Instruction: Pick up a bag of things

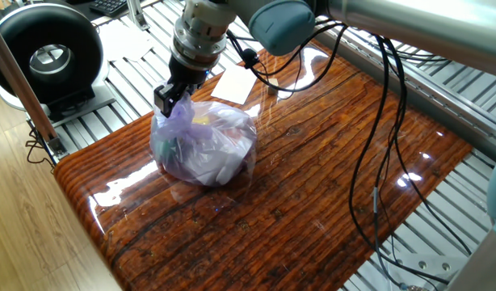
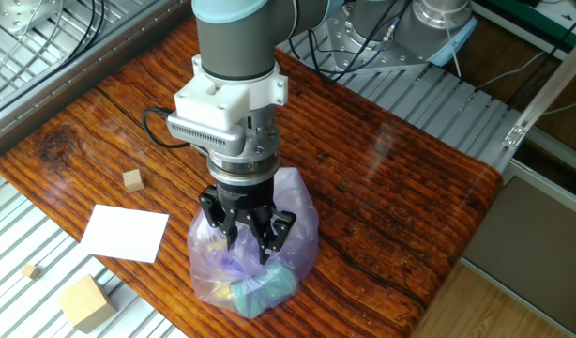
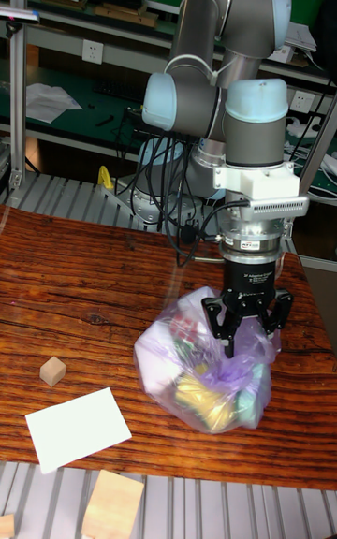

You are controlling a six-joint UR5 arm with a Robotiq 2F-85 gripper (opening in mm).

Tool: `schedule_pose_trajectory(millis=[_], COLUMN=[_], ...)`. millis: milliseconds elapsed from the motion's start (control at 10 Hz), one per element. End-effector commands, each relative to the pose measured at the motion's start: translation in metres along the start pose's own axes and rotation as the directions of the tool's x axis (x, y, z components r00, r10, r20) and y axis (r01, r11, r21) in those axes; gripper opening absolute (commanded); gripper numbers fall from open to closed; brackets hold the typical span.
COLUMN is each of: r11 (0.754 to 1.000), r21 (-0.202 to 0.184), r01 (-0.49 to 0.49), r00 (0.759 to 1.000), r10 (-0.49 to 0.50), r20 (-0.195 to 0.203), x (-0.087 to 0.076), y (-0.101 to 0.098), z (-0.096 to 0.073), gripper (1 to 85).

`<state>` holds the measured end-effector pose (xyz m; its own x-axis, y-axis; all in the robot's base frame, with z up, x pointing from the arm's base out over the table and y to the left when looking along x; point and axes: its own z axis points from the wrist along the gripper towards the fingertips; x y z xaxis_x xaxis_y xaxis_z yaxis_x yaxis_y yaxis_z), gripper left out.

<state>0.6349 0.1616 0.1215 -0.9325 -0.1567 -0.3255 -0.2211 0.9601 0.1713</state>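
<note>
The bag of things (image 1: pixel 208 149) is a thin, translucent pale-lilac plastic bag resting on the wooden table (image 1: pixel 313 202). Teal, yellow and white items show through its skin (image 2: pixel 269 282). My gripper (image 1: pixel 170 103) points down at a tilt over the bag's gathered top, at the bag's upper left in this view. Its fingers (image 2: pixel 269 235) are pinched together on bunched purple film. In the tall fixed view the gripper (image 3: pixel 245 338) presses into the top of the bag (image 3: pixel 187 371), and the bag's underside still lies on the wood.
A flat white paper sheet (image 2: pixel 126 233) and a small wooden cube (image 2: pixel 132 179) lie on the table beside the bag. A larger wooden block (image 2: pixel 85 302) sits on the slatted rim. A black round device (image 1: pixel 48 52) stands off the table's corner. Cables (image 1: pixel 377 162) hang over the table.
</note>
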Motion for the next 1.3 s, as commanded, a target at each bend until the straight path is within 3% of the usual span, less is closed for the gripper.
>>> schedule_pose_trajectory(millis=[0,100,200,300,500,900,1200], r11=[1.0,0.999,1.0,0.999,0.999,0.999,0.999], r21=[-0.002,-0.005,0.022,0.025,0.01,0.017,0.021], r01=[-0.023,-0.032,-0.019,-0.02,-0.034,-0.035,-0.039], r00=[1.0,0.999,1.0,1.0,0.998,0.993,0.994], r10=[0.023,0.032,0.019,0.021,0.034,0.036,0.04], r20=[0.0,0.002,-0.004,-0.018,-0.059,-0.11,-0.102], x=[-0.001,-0.001,0.001,0.004,0.015,0.028,0.026], y=[0.0,0.0,-0.007,-0.008,-0.003,-0.005,-0.005], z=[-0.001,-0.001,-0.001,-0.002,-0.002,-0.003,-0.003], gripper=[51.0,51.7,52.0,52.0,53.0,54.0,54.0])
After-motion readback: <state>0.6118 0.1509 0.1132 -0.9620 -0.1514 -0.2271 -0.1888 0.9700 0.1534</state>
